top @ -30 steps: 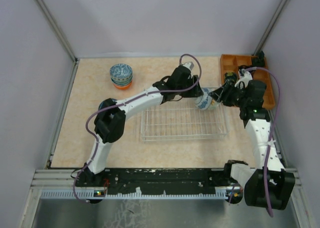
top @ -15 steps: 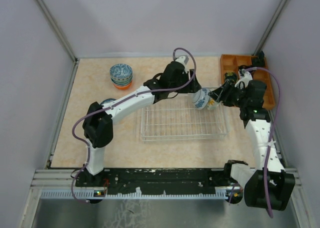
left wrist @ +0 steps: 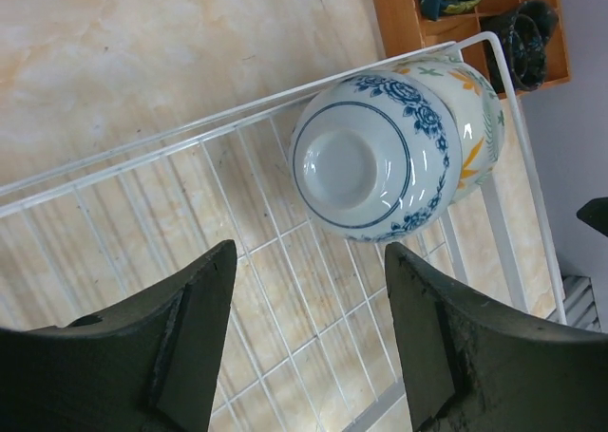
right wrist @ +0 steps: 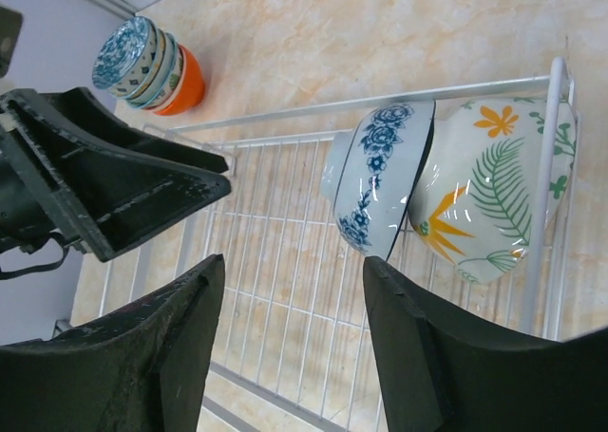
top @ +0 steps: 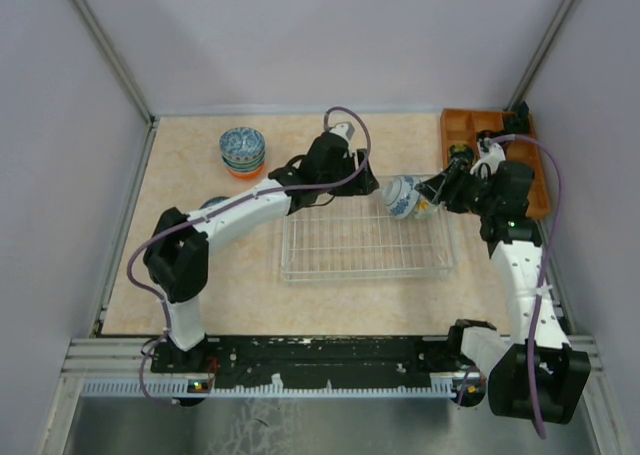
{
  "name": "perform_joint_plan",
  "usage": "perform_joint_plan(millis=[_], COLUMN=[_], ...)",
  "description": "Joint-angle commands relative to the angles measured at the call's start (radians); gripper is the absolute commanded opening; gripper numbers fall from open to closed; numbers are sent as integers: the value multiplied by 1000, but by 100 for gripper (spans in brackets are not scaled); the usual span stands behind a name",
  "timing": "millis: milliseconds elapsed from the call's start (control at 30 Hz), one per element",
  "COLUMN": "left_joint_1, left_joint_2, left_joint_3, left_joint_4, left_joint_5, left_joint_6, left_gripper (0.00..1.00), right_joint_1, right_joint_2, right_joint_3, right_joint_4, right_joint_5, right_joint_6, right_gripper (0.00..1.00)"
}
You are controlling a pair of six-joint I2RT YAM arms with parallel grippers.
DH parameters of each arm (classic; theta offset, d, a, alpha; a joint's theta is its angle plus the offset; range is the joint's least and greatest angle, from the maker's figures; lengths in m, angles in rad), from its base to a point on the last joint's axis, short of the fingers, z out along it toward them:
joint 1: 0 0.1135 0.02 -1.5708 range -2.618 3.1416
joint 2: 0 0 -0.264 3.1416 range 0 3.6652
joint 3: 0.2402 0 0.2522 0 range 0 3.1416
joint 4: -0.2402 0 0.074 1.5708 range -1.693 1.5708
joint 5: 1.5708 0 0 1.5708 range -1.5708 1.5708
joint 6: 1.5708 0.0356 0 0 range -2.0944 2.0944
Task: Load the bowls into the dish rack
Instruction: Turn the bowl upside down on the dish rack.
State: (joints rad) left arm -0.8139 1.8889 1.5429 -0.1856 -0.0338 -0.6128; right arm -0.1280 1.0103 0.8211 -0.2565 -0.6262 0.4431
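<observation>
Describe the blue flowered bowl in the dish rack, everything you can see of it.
The blue flowered bowl looks like glossy white ceramic, with blue roses around its outside and a thin blue line ringing its plain foot. It stands on edge near the far right end of the dish rack, foot toward the left arm, mouth against the leaf-patterned bowl. Nothing grips it.

On edge and touching, the blue-flowered bowl and leaf-patterned bowl fill the far right corner of the dish rack. The rest of its grid lies open, below the spread left gripper.
</observation>
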Motion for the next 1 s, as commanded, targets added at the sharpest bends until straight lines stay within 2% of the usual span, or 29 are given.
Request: perform_joint_plan(millis=[0,167,333,467,633,833,967], left_joint_1=[19,37,60,67,117,145,150], left_joint_2=[-131,-229,-347,-428,-563,-673,-725], left_joint_3=[-46,-117,-211,-265,-361,-322,-327], left_joint_4=[28,8,-13,-97,-158,-334,-382], left_joint_5=[-20,-40,-54,-100,-115,-166,-180], left_joint_6=[12,30,29,44,45,57,29], left_gripper=[70,73,75,77,80,87,93], right_joint_1=[-10,-10,-10,-10,-10,-9,2], right_joint_2=[-47,-68,-95,-120,-137,-164,-178], right_joint_3=[40,63,97,143,196,220,228], right_joint_4=[-6,-53,-112,-195,-303,-376,-410], right_joint_5=[-11,-18,-18,-9,-16,-87,-94], right_joint_6=[16,22,21,-7,-41,-31,-36], right_gripper=[62,69,89,98,99,99,99])
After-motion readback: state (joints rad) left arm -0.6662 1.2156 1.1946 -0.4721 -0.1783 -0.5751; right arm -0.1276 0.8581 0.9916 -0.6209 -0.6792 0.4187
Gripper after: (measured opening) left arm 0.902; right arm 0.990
